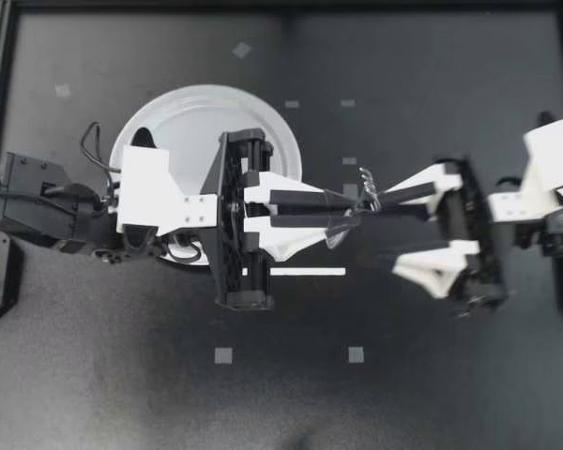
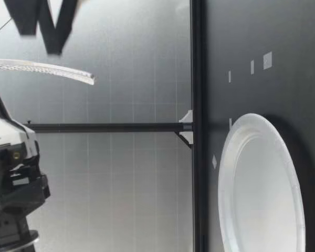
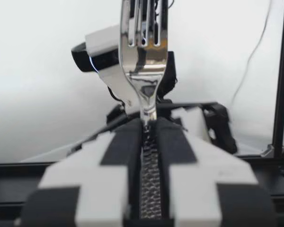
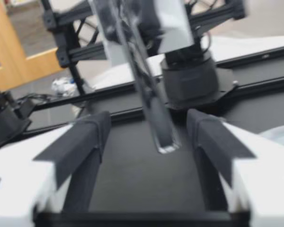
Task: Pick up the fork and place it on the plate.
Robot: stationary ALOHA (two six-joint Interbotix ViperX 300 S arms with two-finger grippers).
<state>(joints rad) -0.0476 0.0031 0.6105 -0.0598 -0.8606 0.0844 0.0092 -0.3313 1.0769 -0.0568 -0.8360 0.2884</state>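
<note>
My left claw (image 1: pixel 355 210) is pinched narrow on the fork (image 1: pixel 367 181), both fingers pressed flat against the thin stem, with the prongs sticking out past the tips. In the left wrist view the fork (image 3: pixel 144 52) stands straight ahead of the fingers, gripped by the handle just below its neck. That is my first worry: with such a thin handle held, the fork could swivel or slide out when I swing the arm.

My right claw (image 1: pixel 387 236) is spread wide with the fork's end between its fingers, touching neither as far as I can tell. One finger sits close beside the handle's end. If I pull away at an angle, it could snag the fork and twist it loose.

The plate (image 1: pixel 188 98) lies back under my left wrist, not under the fork, so I have to draw back and turn. I seem well above the table (image 1: pixel 403 375), so an early release could bounce the fork off the rim.
</note>
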